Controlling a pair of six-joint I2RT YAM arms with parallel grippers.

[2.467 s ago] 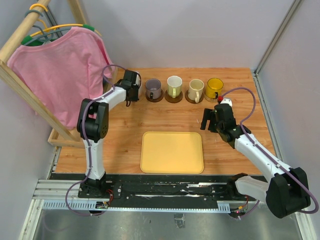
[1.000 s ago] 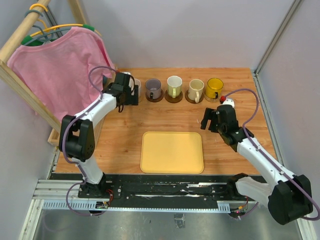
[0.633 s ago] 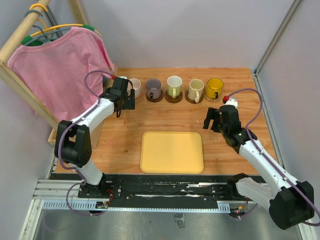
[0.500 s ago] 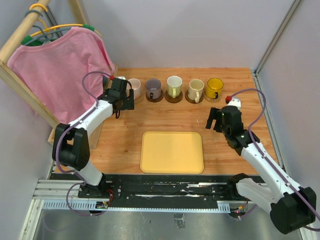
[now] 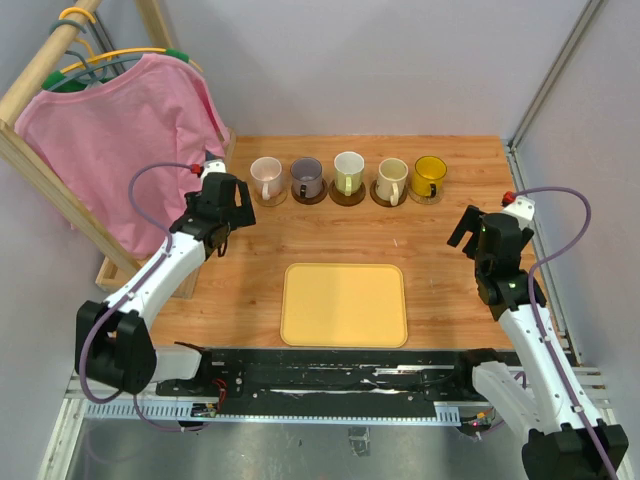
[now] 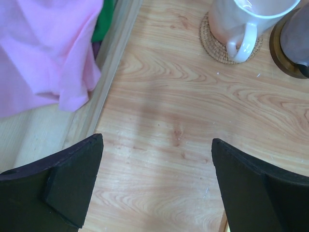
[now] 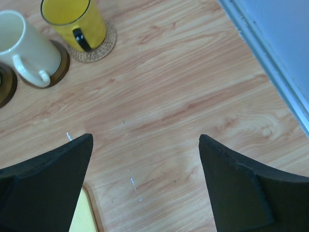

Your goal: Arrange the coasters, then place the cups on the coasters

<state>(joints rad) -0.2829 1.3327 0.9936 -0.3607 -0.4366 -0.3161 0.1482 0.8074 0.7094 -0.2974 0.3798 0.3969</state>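
All five cups [image 5: 348,170] sit on coasters [image 5: 347,200] in a row at upper centre, so the task looks done. Left end effector [image 6: 157,140] and right end effector [image 7: 145,137] hover released, empty. Next: simply retreat.

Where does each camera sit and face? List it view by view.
Top external: above and behind the bases, looking down on the table; both arms, left tool and right tool, show.
Left wrist: on that wrist, looks down past its own fingers at the pink cup and shirt.
Right wrist: on that wrist, looks down past its own fingers at the yellow cup and cream cup.
Shared: top and left wrist both show the pink cup.
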